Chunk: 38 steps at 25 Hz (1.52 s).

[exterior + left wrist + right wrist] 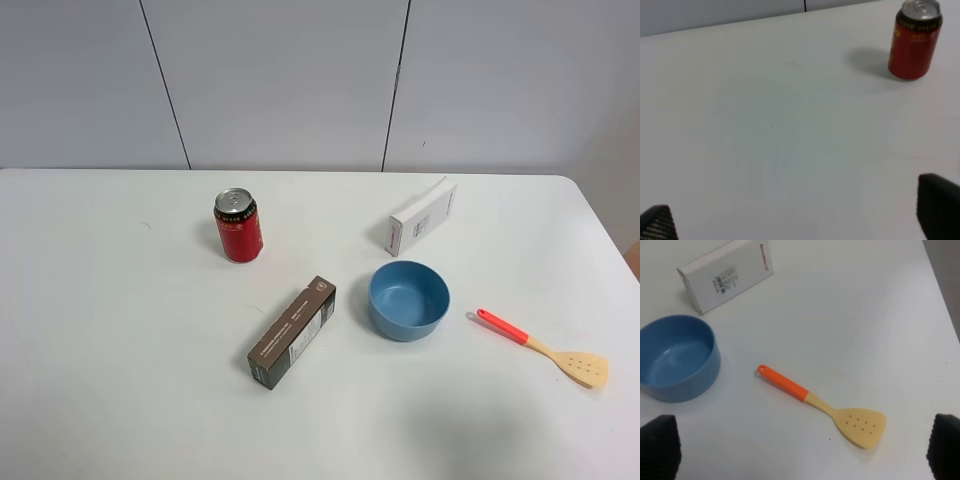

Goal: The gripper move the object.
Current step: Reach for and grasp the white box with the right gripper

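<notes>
The long white carton (422, 217) with small grey print and a red-marked end lies on the white table, behind the blue bowl (408, 299). It also shows in the right wrist view (726, 274). Neither arm shows in the high view. In the left wrist view my left gripper (800, 222) is open and empty above bare table, only its fingertips (939, 205) showing. In the right wrist view my right gripper (802, 450) is open and empty, its fingertips (660, 445) spread wide, well short of the carton.
A red soda can (238, 225) stands at the middle left, also in the left wrist view (914, 40). A dark brown carton (293, 331) lies in front of it. A spatula (545, 348) with an orange handle lies right of the bowl, also in the right wrist view (825, 407).
</notes>
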Motion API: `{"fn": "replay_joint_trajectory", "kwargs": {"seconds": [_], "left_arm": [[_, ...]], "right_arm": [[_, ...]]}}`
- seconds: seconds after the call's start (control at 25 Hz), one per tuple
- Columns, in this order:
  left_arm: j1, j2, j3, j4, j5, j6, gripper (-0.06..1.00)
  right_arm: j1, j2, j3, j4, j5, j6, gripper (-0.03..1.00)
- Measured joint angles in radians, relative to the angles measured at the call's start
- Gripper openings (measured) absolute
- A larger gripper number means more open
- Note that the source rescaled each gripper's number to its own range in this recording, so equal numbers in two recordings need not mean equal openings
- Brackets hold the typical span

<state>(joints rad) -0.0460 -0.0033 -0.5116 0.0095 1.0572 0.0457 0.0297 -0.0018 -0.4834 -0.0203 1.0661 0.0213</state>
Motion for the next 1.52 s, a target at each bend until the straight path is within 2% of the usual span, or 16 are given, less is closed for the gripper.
{"fn": "replay_joint_trajectory", "kwargs": {"seconds": [1.52], "left_arm": [[0.000, 0.000, 0.000, 0.000, 0.000, 0.000, 1.00]], "right_arm": [[0.000, 0.000, 0.000, -0.015, 0.000, 0.008, 1.00]]}}
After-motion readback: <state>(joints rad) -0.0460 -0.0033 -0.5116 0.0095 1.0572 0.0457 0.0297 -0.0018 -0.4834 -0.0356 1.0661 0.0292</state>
